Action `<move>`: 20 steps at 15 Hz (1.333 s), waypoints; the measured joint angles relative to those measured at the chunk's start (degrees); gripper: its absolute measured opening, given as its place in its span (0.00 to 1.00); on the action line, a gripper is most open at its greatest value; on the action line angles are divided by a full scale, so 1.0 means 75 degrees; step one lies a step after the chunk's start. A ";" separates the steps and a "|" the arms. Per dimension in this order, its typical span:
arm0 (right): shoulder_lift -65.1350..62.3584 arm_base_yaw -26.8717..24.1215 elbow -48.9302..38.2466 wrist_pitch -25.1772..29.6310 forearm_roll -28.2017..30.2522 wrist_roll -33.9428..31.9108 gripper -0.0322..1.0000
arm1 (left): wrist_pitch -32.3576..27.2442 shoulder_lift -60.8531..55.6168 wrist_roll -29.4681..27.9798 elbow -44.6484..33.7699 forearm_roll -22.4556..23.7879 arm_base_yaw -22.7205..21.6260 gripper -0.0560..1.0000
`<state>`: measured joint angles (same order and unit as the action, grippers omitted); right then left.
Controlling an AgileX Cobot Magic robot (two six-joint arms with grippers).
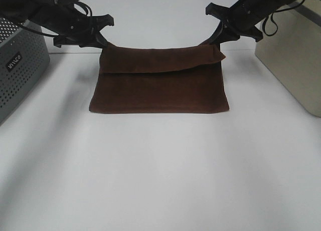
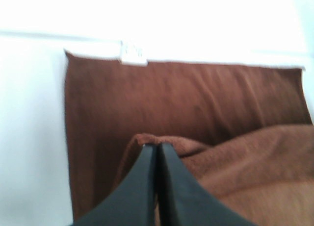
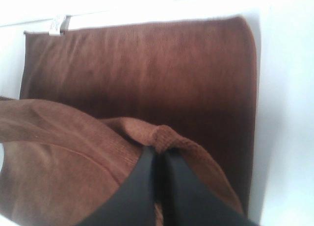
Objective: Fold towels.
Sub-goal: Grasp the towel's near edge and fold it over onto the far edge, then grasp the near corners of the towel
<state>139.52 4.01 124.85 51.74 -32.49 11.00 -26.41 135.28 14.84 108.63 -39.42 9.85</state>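
The dark brown towel (image 1: 160,85) lies on the white table (image 1: 160,171). Its far edge is lifted and draped forward as a flap over the rest. At the far left corner my left gripper (image 1: 103,43) is shut on the towel; the left wrist view shows its black fingers (image 2: 157,146) pressed together on a bunched fold (image 2: 162,140). My right gripper (image 1: 216,40) is shut on the far right corner, with its tips (image 3: 158,150) pinching a ridge of cloth (image 3: 162,133). A small white tag (image 2: 132,52) (image 3: 58,24) sticks out from the towel's edge.
A grey perforated box (image 1: 20,65) stands at the left edge of the table. A beige container (image 1: 293,55) stands at the right. Bare white tabletop stretches in front of the towel.
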 joint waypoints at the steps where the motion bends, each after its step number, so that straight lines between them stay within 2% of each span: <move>1: 0.0199 0.0000 0.0275 -0.0138 0.0000 0.0000 0.03 | 0.0504 0.0084 0.0076 0.0008 -0.0015 0.0000 0.05; 2: 0.0497 0.0000 0.0573 -0.0596 -0.0031 0.0008 0.03 | 0.1184 0.0328 0.0283 0.0145 -0.0099 0.0000 0.05; 4: 0.0764 0.0008 0.0604 -0.1085 -0.0214 0.0191 0.03 | 0.1574 0.0688 0.0443 0.0390 -0.0153 0.0000 0.05; 8: 0.1207 0.0015 0.0611 -0.1895 -0.0504 0.0611 0.03 | 0.1879 0.1367 0.0466 0.1115 -0.0214 0.0046 0.05; 9: 0.1230 0.0015 0.0611 -0.2017 -0.0550 0.0619 0.03 | 0.1917 0.1474 0.0466 0.1215 -0.0222 0.0069 0.07; 10: 0.1238 0.0015 0.0611 -0.2116 -0.0573 0.0619 0.06 | 0.1933 0.1520 0.0466 0.1253 -0.0222 0.0084 0.14; 11: 0.1238 0.0015 0.0611 -0.2147 -0.0581 0.0619 0.13 | 0.1933 0.1528 0.0466 0.1253 -0.0222 0.0084 0.25; 12: 0.1253 0.0015 0.0611 -0.2162 -0.0611 0.0619 0.23 | 0.1940 0.1528 0.0527 0.1253 -0.0214 0.0084 0.41; 13: 0.1276 0.0015 0.0611 -0.2162 -0.0619 0.0619 0.41 | 0.1948 0.1528 0.0634 0.1253 -0.0214 0.0084 0.60; 14: 0.1283 0.0015 0.0611 -0.2162 -0.0626 0.0619 0.58 | 0.1956 0.1528 0.0772 0.1253 -0.0199 0.0084 0.68; 15: 0.1283 0.0015 0.0611 -0.2131 -0.0626 0.0619 0.65 | 0.1956 0.1528 0.0848 0.1253 -0.0160 0.0084 0.80; 16: 0.1283 0.0015 0.0611 -0.1979 -0.0581 0.0619 0.73 | 0.1856 0.1513 0.0955 0.1253 -0.0015 0.0084 0.86; 17: 0.1230 0.0015 0.0611 -0.1704 -0.0420 0.0619 0.77 | 0.1597 0.1436 0.0993 0.1253 0.0168 0.0084 0.88; 20: 0.0772 0.0015 0.0611 -0.0405 0.0336 0.0604 0.80 | 0.0336 0.1154 0.1031 0.1291 0.1024 0.0084 0.89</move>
<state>145.30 4.13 129.43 48.70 -29.97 15.53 -23.89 143.93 22.57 118.32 -31.74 10.49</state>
